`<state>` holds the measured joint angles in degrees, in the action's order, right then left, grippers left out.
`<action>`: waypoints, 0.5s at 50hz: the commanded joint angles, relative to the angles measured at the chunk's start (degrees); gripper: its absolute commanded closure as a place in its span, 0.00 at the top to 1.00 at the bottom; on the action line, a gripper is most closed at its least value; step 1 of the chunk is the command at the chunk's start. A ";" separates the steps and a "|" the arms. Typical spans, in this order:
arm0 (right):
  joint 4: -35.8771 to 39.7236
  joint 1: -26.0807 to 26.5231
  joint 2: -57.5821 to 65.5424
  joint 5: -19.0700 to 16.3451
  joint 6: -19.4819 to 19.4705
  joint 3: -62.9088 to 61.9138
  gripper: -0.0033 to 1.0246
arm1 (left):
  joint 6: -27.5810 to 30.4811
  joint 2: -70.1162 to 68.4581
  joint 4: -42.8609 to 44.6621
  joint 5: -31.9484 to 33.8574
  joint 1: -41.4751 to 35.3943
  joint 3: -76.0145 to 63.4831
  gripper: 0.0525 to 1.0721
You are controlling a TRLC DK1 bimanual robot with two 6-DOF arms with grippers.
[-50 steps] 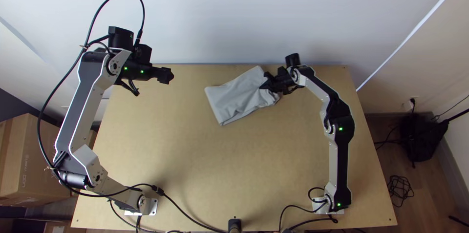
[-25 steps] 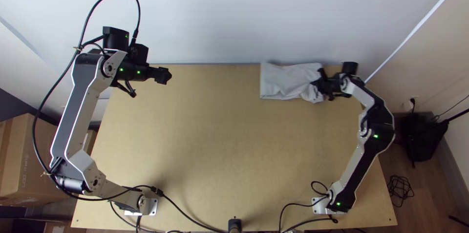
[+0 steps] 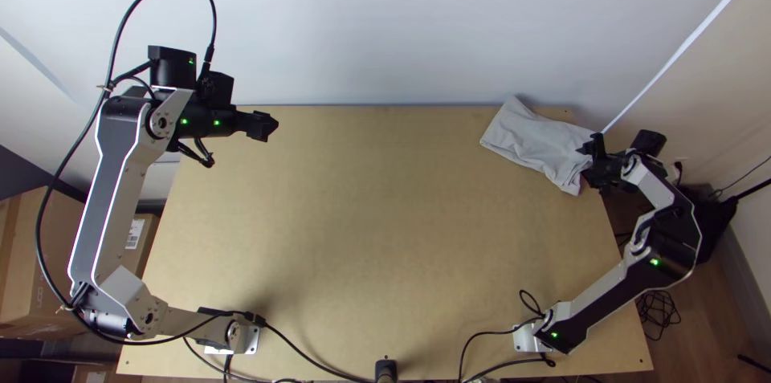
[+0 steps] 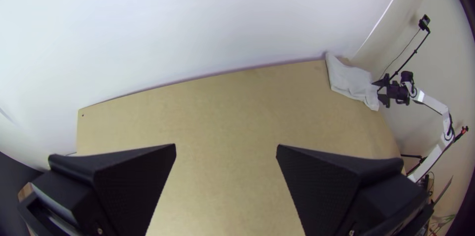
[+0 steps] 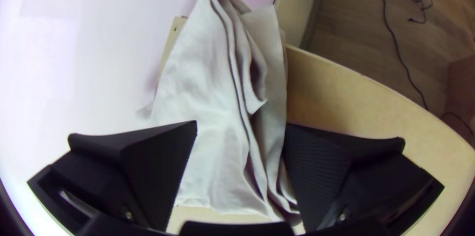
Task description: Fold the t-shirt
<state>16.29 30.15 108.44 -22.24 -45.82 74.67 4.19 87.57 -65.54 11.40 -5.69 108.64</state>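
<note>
Top view, t-shirt (image 3: 534, 142) on table (image 3: 361, 230), far right corner, wide room leftward.

top view steeply down over the table (image 3: 361, 246), left wrist's looking across, right wrist's close, all sharing the shirt (image 3: 538, 140)

Plain pale grey over the t-shirt (image 3: 534, 142); light tan on the table (image 3: 361, 230); black on the left gripper (image 3: 271, 126) and right gripper (image 3: 590, 162); silver-grey with black along both arms; bright green on their small lights (image 3: 217, 123).
</note>
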 commanded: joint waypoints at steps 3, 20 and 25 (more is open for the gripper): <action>-0.83 2.81 -10.71 1.94 6.80 -3.57 0.96 | 0.47 -3.02 -0.64 0.64 1.30 -1.59 0.95; -2.23 2.37 -30.92 3.43 28.42 0.12 0.95 | -2.08 -11.19 10.17 0.55 8.51 -8.36 0.95; -3.81 -0.27 -36.11 3.34 32.46 1.70 0.95 | -2.34 -14.88 14.65 0.29 11.49 -11.61 0.95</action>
<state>14.24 32.40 77.69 -19.18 -18.98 74.06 2.94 76.99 -54.08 11.40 3.40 100.12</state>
